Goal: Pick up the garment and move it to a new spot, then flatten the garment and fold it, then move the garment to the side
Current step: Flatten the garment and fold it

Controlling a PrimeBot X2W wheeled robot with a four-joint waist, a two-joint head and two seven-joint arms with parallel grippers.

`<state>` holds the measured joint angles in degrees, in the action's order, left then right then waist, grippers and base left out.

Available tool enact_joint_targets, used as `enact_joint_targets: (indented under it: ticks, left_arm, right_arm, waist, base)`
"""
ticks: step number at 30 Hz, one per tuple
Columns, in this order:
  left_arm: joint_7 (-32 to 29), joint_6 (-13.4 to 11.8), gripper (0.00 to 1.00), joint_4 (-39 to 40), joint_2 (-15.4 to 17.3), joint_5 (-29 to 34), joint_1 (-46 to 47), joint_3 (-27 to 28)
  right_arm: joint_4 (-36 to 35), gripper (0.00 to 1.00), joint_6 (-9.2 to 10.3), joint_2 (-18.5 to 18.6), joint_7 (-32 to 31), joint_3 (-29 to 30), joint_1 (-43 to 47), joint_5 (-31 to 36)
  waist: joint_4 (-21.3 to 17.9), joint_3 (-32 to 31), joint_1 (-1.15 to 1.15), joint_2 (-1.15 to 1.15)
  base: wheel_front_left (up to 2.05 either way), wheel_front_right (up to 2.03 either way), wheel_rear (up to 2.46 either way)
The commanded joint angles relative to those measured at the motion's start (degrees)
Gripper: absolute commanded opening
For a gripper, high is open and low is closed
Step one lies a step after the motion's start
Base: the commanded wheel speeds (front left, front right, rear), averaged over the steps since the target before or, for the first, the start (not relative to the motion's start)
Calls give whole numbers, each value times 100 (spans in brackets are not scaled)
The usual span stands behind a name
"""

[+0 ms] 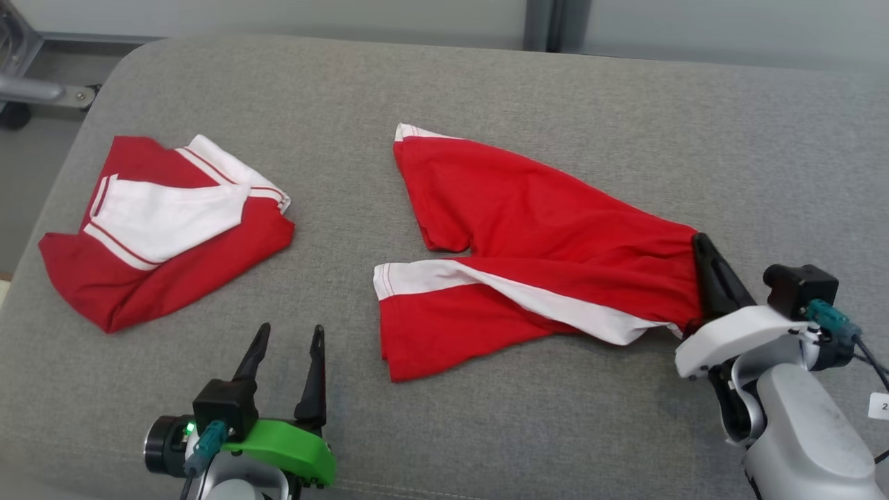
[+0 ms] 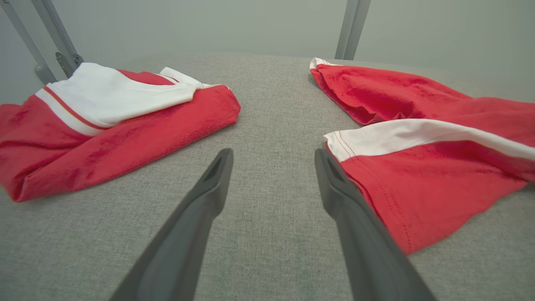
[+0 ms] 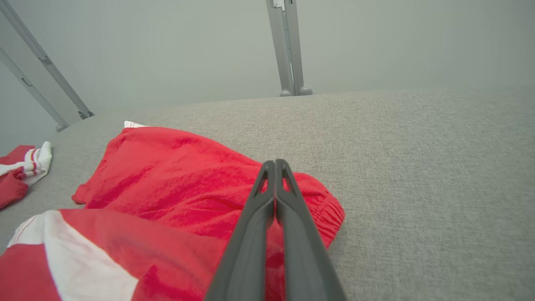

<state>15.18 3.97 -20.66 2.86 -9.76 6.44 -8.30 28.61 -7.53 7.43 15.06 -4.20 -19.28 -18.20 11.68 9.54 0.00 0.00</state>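
Right end effector point(image 1: 700, 243) is clamping the waistband of the red shorts point(image 1: 528, 229). Legs are pointing left toward the wide-open left end effector point(image 1: 292, 328).

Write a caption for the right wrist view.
Right gripper shut on waistband of red fabric shorts with white stripe, on grey cushion.

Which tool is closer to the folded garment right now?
Left. The left tool is open near the front right corner of the folded garment, not touching; the right tool is far across, shut on the shorts.
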Motion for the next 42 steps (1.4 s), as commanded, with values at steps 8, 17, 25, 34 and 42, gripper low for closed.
enact_joint_targets:
  ticks: [8,17,25,34,42]
  left_arm:
    - [-5,-113,100,80,10,-247,178,-384]
    - [-5,-98,100,-9,10,-142,-115,-198]
    - [-6,4,100,10,10,-63,-151,-257]
    - [-6,20,100,-45,11,-17,-220,-340]
    - [-6,75,100,-134,10,84,-233,-393]
  right_arm:
    - [209,0,8,154,18,326,-383,276]
    - [-341,100,8,46,18,256,253,238]
    - [-899,100,7,-105,18,174,1141,57]
    - [-649,100,8,-205,18,21,1362,-226]
    - [-367,100,7,-208,18,-76,1161,-529]
  waist:
    - [681,317,0,0]
    - [301,-97,0,0]
    - [-118,-367,0,0]
    - [-98,-339,0,0]
    - [94,-306,0,0]
  base:
    - [0,0,0]
    - [0,0,0]
    - [0,0,0]
    - [0,0,0]
    - [0,0,0]
